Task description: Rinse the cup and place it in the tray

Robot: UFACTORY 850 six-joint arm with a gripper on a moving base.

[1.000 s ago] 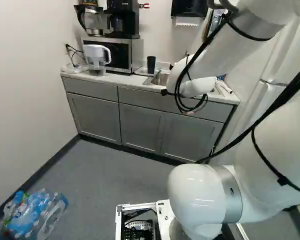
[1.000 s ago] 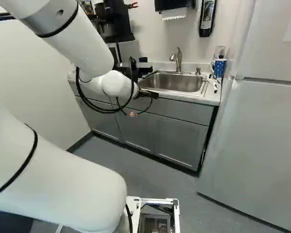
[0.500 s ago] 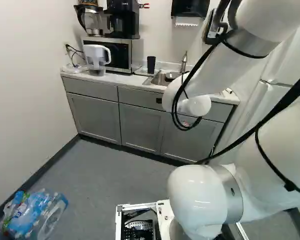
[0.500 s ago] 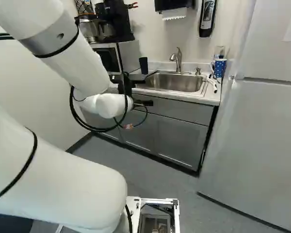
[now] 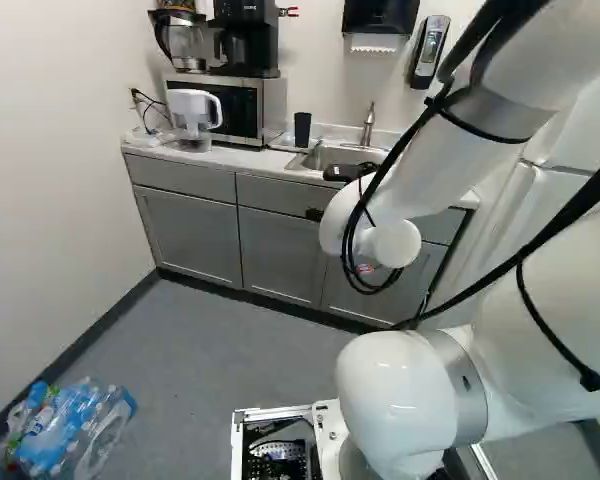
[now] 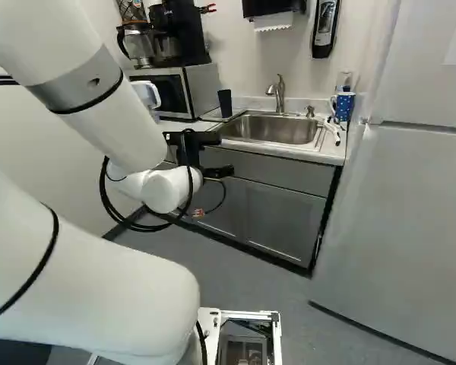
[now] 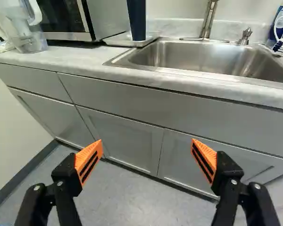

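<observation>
Apparently the placing is done, with the dark cup (image 7: 137, 20) upright in the white tray (image 7: 140, 43) left of the sink (image 7: 193, 56) and the gripper (image 7: 147, 142) spread, empty, nearer me, though I can't tell about rinsing.

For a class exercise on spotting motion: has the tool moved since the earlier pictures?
Yes. In the right base view, the tool has shifted left and lower against the sink.
</observation>
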